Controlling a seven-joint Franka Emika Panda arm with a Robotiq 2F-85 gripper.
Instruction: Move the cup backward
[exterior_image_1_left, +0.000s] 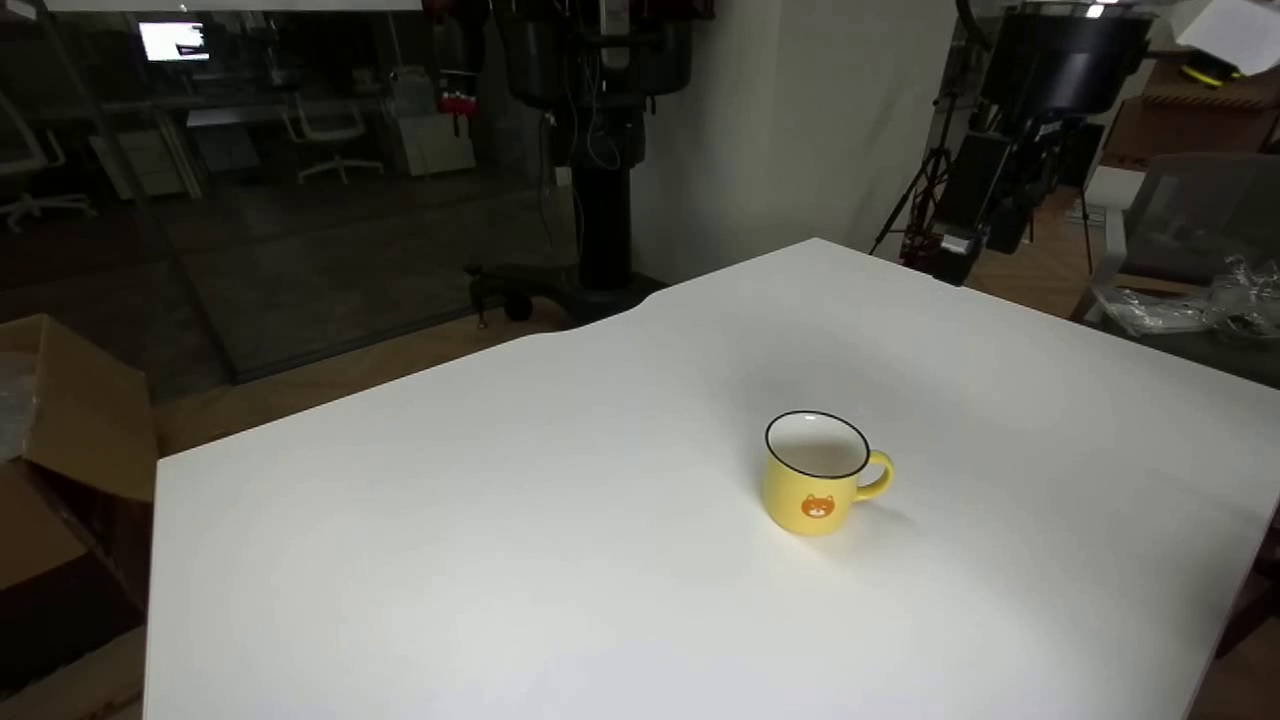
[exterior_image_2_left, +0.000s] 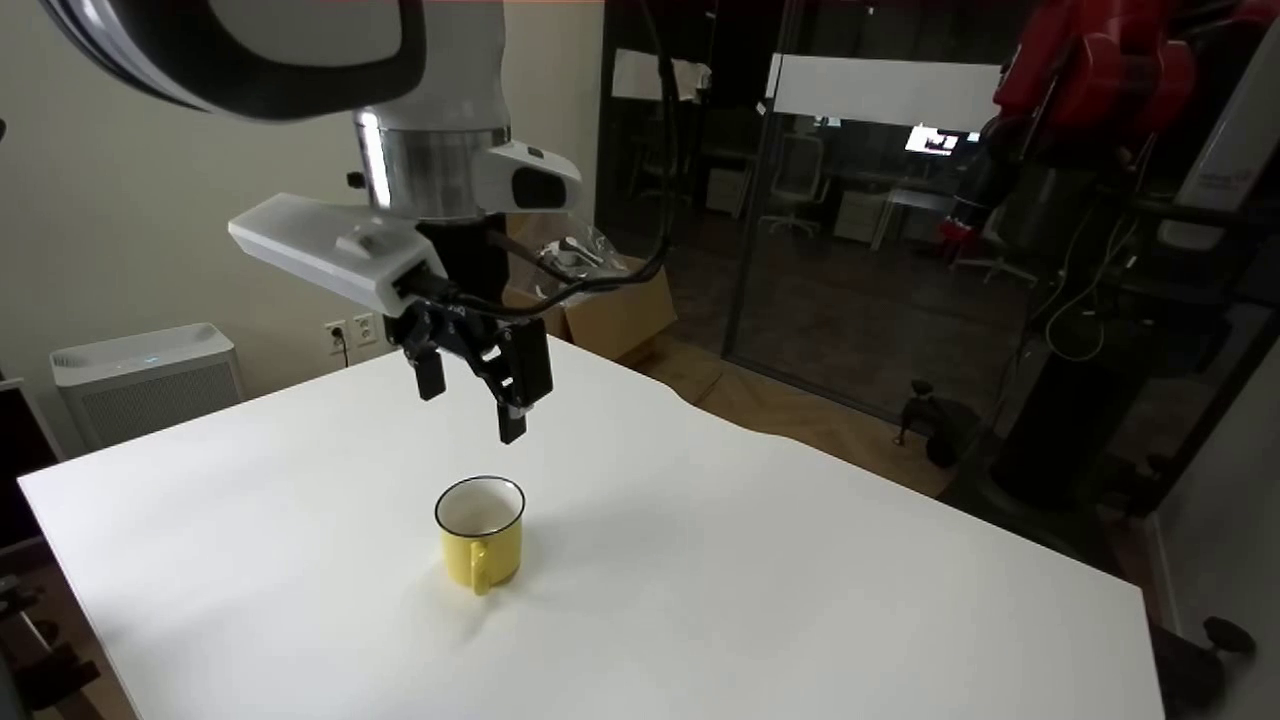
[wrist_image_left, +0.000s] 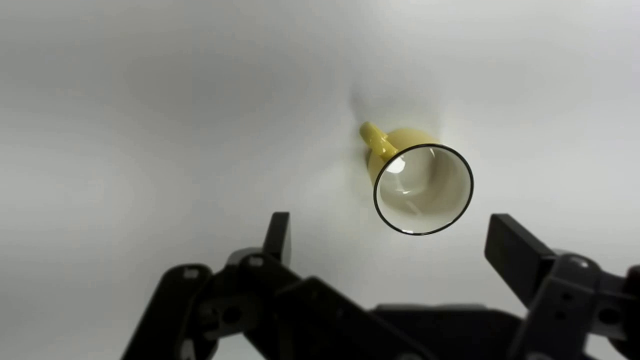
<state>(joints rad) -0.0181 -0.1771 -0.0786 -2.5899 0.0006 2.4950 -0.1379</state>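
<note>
The cup (exterior_image_1_left: 812, 490) is a squat yellow mug with a white inside, a dark rim and a small orange animal face. It stands upright on the white table (exterior_image_1_left: 450, 560) in both exterior views, with its handle (exterior_image_2_left: 480, 570) toward the camera in an exterior view. In the wrist view the cup (wrist_image_left: 420, 192) is just ahead of the fingers, right of centre, with its handle to the upper left. My gripper (exterior_image_2_left: 471, 402) is open and empty, above the table and apart from the cup. In the wrist view the gripper's fingers (wrist_image_left: 392, 241) are spread wider than the cup's rim.
The table's edges show in both exterior views. A robot stand (exterior_image_1_left: 605, 230) is beyond the table. Cardboard boxes (exterior_image_1_left: 80, 420) lie on the floor, and a chair (exterior_image_1_left: 1200, 220) stands beside the table. An air purifier (exterior_image_2_left: 150, 380) stands by the wall.
</note>
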